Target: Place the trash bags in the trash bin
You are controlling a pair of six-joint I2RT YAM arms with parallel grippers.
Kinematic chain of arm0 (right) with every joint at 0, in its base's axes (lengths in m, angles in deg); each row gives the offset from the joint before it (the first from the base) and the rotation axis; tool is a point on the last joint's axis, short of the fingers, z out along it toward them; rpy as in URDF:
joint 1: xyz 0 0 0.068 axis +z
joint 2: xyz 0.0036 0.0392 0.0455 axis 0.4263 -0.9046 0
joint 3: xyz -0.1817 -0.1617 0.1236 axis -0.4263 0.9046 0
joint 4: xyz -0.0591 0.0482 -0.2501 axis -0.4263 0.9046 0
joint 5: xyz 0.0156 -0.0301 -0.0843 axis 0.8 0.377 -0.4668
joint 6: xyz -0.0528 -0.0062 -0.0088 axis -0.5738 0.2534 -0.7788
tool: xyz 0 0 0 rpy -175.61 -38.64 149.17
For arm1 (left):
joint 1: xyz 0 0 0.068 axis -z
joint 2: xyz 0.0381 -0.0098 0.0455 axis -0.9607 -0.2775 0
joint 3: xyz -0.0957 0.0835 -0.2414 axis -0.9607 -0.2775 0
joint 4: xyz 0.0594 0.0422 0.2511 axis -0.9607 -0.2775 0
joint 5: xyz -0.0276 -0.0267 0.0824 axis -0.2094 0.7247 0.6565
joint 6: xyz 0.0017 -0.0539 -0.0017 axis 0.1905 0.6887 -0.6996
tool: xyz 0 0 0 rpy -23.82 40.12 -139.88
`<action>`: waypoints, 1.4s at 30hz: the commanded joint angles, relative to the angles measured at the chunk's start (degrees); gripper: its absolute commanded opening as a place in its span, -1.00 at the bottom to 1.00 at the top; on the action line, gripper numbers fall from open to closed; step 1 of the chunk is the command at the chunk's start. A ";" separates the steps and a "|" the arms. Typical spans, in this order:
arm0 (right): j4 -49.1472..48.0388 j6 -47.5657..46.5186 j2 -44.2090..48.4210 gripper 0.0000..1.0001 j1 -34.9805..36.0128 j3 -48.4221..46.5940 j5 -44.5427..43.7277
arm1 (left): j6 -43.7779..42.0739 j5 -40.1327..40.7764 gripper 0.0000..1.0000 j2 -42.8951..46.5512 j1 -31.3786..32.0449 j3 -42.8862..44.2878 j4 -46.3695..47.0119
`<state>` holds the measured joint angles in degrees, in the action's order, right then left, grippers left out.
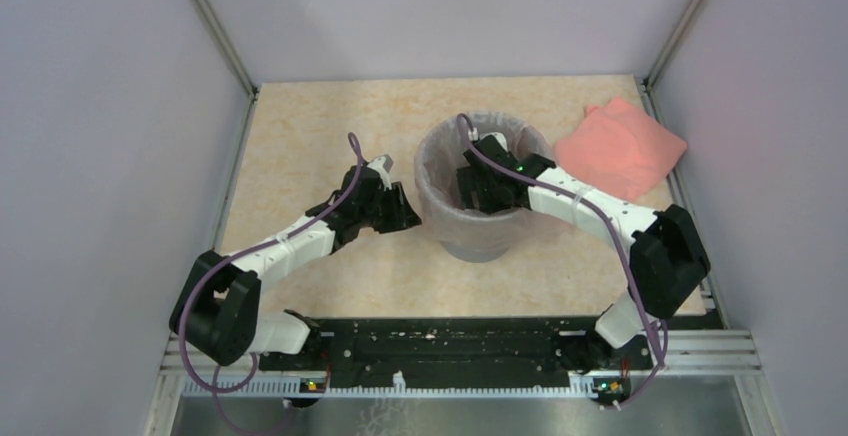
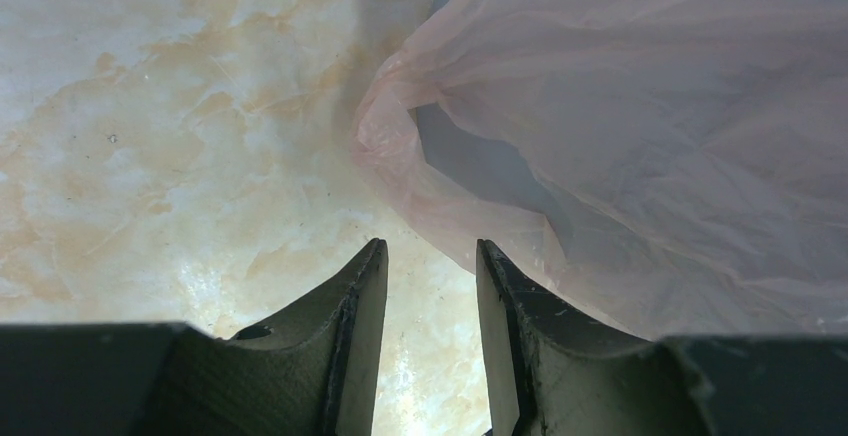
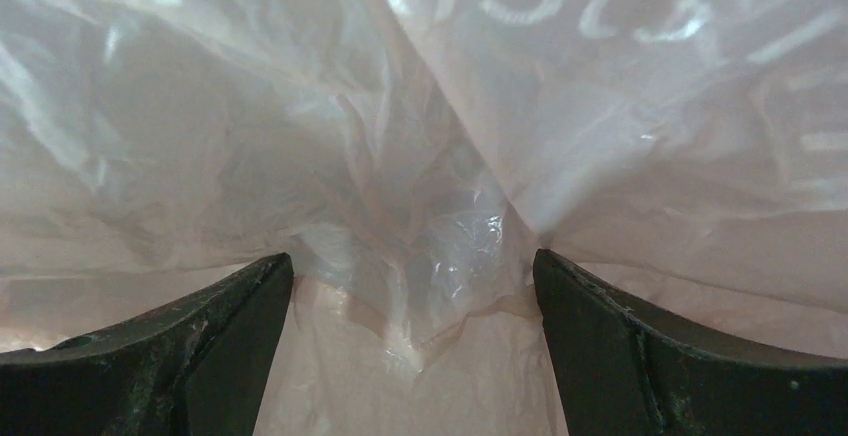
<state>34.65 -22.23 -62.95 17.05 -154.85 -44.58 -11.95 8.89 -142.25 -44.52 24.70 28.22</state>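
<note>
The grey trash bin (image 1: 472, 244) stands at the table's centre. The pale pink translucent trash bag (image 1: 432, 178) lines it and is folded over its rim. My right gripper (image 1: 484, 188) reaches down inside the bin. In the right wrist view it (image 3: 412, 258) is wide open, with crumpled bag film (image 3: 430, 166) and faint lettering around and ahead of it; nothing is pinched. My left gripper (image 1: 398, 214) sits outside the bin's left wall. It (image 2: 431, 246) is partly open, with bare table showing between its fingers. The bag's draped edge (image 2: 650, 106) lies just beyond its right finger.
An opaque salmon-pink folded bundle (image 1: 620, 146) lies at the back right, near the right wall. Pale walls and metal rails enclose the marbled tabletop (image 1: 300, 126). The arms' black base rail (image 1: 450, 346) runs along the near edge.
</note>
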 commanded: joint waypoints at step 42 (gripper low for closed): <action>-13.57 0.34 -9.63 0.74 -1.15 5.58 -9.45 | -1.43 -2.19 -0.11 0.68 0.24 2.57 -0.15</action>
<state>23.17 -22.08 -71.21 16.41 -150.06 -51.24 -12.60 7.49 -142.27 -44.52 24.96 27.50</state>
